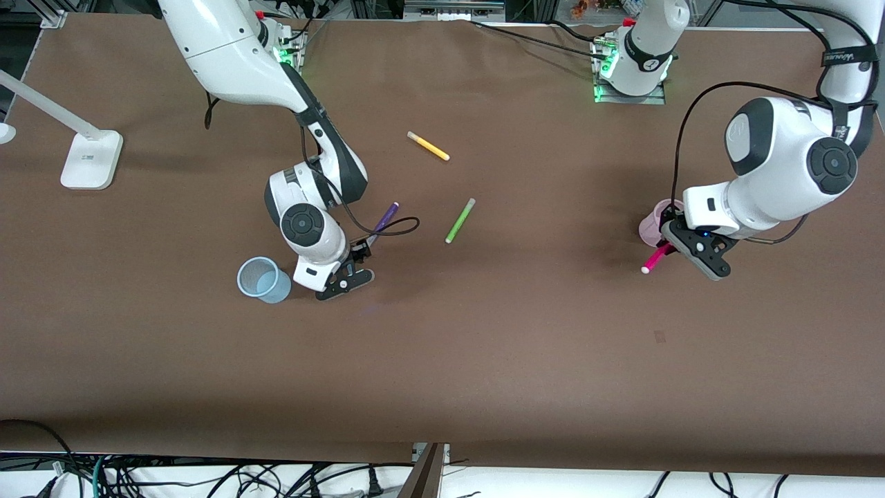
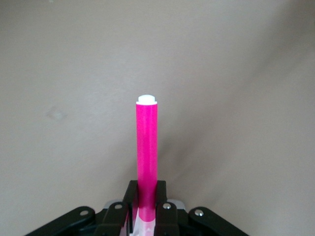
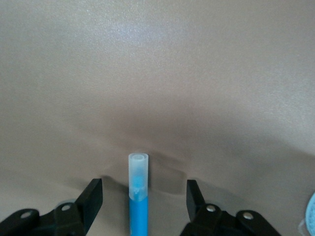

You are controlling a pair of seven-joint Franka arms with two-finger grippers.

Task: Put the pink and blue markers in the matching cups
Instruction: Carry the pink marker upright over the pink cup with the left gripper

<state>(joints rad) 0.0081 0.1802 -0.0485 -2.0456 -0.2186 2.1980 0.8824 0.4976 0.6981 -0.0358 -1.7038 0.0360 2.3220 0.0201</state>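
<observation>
My left gripper (image 1: 674, 245) (image 2: 146, 192) is shut on the magenta-pink marker (image 1: 655, 259) (image 2: 147, 142). It holds the marker in the air beside the pale pink cup (image 1: 655, 220), white end pointing away from the cup. My right gripper (image 1: 343, 284) (image 3: 142, 191) is down at the table next to the light blue cup (image 1: 263, 279), and it is open. The blue marker (image 3: 138, 196) lies on the table between its fingers (image 3: 91, 197), with a gap on each side. In the front view the blue marker is hidden under that hand.
A purple pen (image 1: 386, 217), a lime-green pen (image 1: 460, 220) and a yellow pen (image 1: 428, 146) lie mid-table, farther from the front camera than the right gripper. A white lamp foot (image 1: 90, 160) stands on the right arm's side of the table. The blue cup's rim (image 3: 311, 216) shows in the right wrist view.
</observation>
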